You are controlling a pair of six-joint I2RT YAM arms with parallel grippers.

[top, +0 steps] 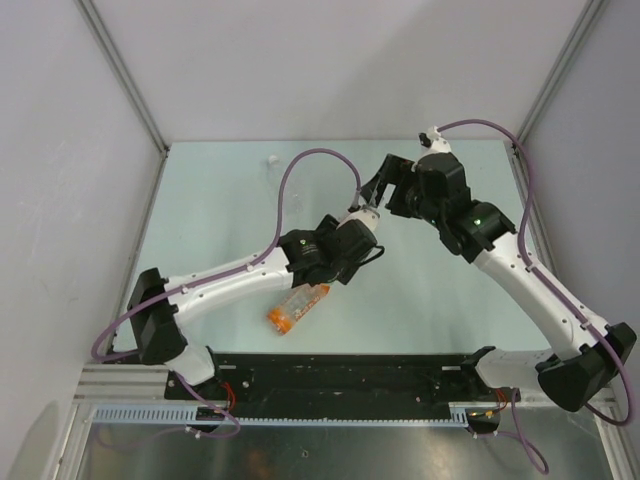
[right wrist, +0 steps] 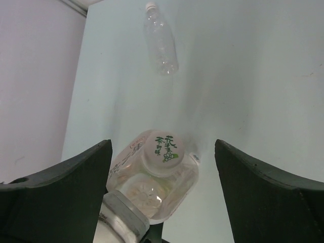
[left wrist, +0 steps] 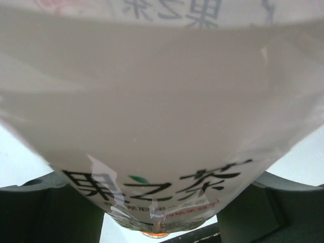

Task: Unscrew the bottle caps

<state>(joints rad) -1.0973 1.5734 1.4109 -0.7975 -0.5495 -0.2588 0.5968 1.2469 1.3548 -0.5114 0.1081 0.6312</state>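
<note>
Pale blue-green bench (top: 220,200) seen from above, with two white and black robot arms reaching in from its near edge and meeting over the middle.

The left pincer (left wrist: 162,207) was clamped on the labelled bottle (left wrist: 162,101). Its wrist camera was so close that the bottle's white label and black printed characters filled almost the whole view, with a dark jaw showing at each lower corner.

The right pincer (right wrist: 162,147) faced the end of that same bottle. Its jaws stood wide apart, one on each side and clear of the bottle, gripping nothing. Between them the bottle showed end-on: a clear, squarish body around a round white disc with green print, most likely the printed cap (right wrist: 163,152), though this could not be told for certain.

A clear bottle (right wrist: 162,43) lay on its side near the far edge of the bench, left of centre. Its white cap (right wrist: 151,6) was on and pointed toward that edge.

An orange bottle (top: 297,308) lay on its side near the near edge, just beside the left arm. Its cap could not be made out.
</note>
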